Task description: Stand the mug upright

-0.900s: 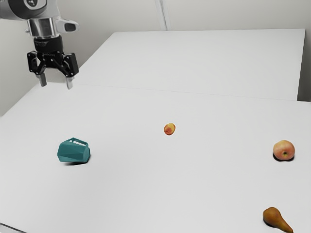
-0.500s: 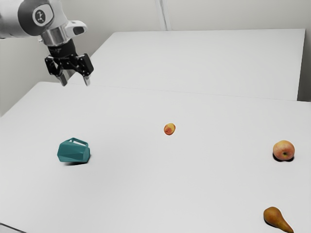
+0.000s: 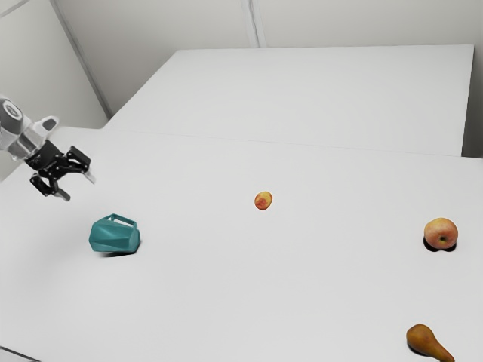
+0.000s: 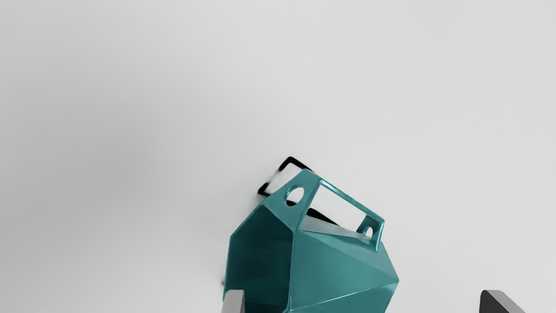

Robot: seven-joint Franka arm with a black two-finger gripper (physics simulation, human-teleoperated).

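Note:
My gripper [image 3: 78, 188] hangs above the table in the exterior view, up and to that view's left of the mug, its fingers spread and tilted toward it. The teal faceted mug [image 3: 115, 235] lies on its side, handle upward. In the wrist view the gripper [image 4: 360, 300] is open, with the mug [image 4: 339, 269] beyond and partly between its fingertips. The mug's dark mouth faces one finger, which overlaps its rim in the picture; the lower part of the mug is cut off there.
On the white table [image 3: 226, 302] a small yellow-red fruit [image 3: 263, 200] lies mid-table. An apple [image 3: 441, 234] and a brown pear [image 3: 427, 342] rest toward the exterior view's right. A second white surface [image 3: 317, 98] stands behind.
My hand first shifted toward the exterior view's right, then swung back left and down, tilting, and is now closer to the mug. The mug has not moved.

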